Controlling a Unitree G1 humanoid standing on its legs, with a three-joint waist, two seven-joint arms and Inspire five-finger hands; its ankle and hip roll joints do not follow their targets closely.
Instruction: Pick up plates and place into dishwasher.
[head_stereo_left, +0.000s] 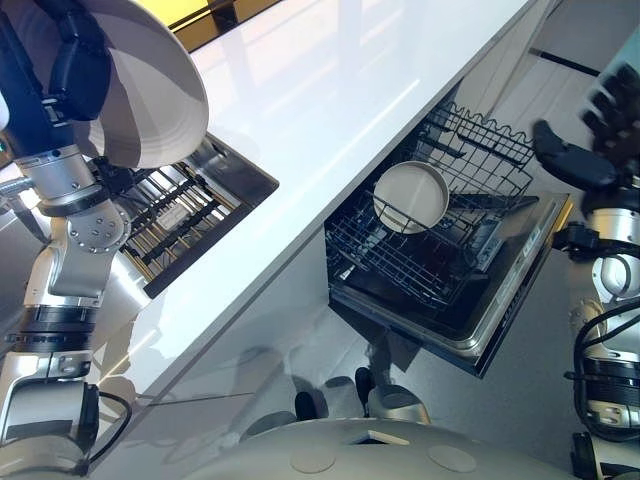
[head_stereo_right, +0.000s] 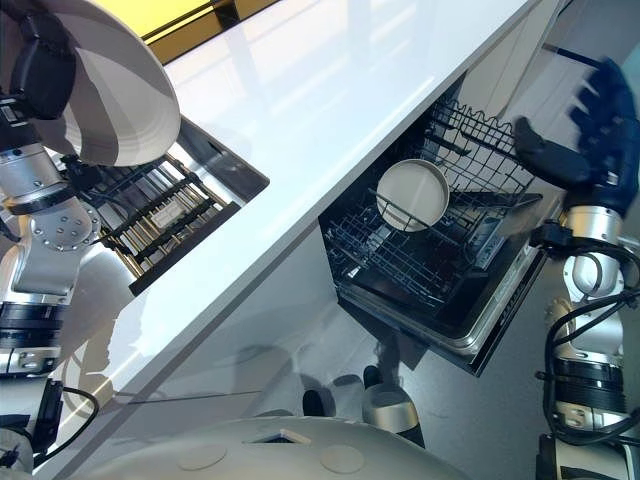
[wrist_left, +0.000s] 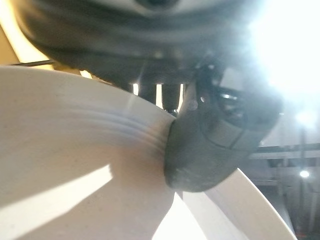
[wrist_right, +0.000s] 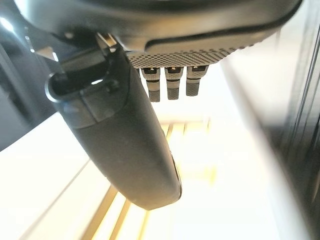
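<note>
A large white plate (head_stereo_left: 150, 90) is held up at the upper left, above the dish rack in the sink; my left hand (head_stereo_left: 75, 70) is shut on it, and in the left wrist view the thumb (wrist_left: 215, 145) presses on the plate's face (wrist_left: 75, 165). Another white plate (head_stereo_left: 410, 197) lies in the dishwasher's pulled-out lower rack (head_stereo_left: 400, 260). Over the far right side of the dishwasher door my right hand (head_stereo_left: 590, 150) hangs open and holds nothing; its thumb (wrist_right: 130, 150) sticks out straight in the right wrist view.
A long white countertop (head_stereo_left: 330, 110) runs between the sink and the dishwasher. The sink's rack of dark bars (head_stereo_left: 185, 215) lies under the held plate. The dishwasher door (head_stereo_left: 510, 300) is folded down towards me, over grey floor (head_stereo_left: 270, 320).
</note>
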